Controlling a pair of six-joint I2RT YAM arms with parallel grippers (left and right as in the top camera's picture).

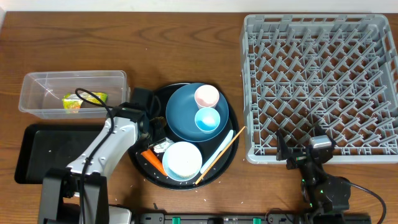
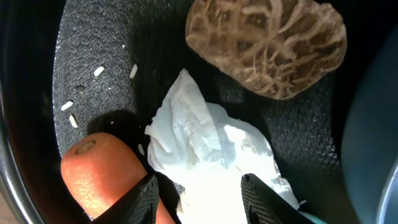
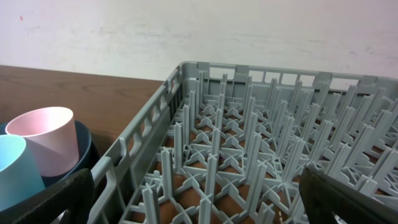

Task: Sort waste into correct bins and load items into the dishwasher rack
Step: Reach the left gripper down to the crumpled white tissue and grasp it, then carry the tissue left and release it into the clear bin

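I am straddling the crumpled white tissue with my left gripper spread, not pinching; my right gripper is gaping.

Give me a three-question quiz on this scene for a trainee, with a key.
1. True or false: the yellow-green snack wrapper lies inside the clear rectangular plastic tub.
2. What lies between the left fingers in the left wrist view? A) crumpled white tissue B) orange carrot C) small brown food lump
3. How many small cups stand on the large dark-blue plate?
Key: 1 true; 2 A; 3 two.
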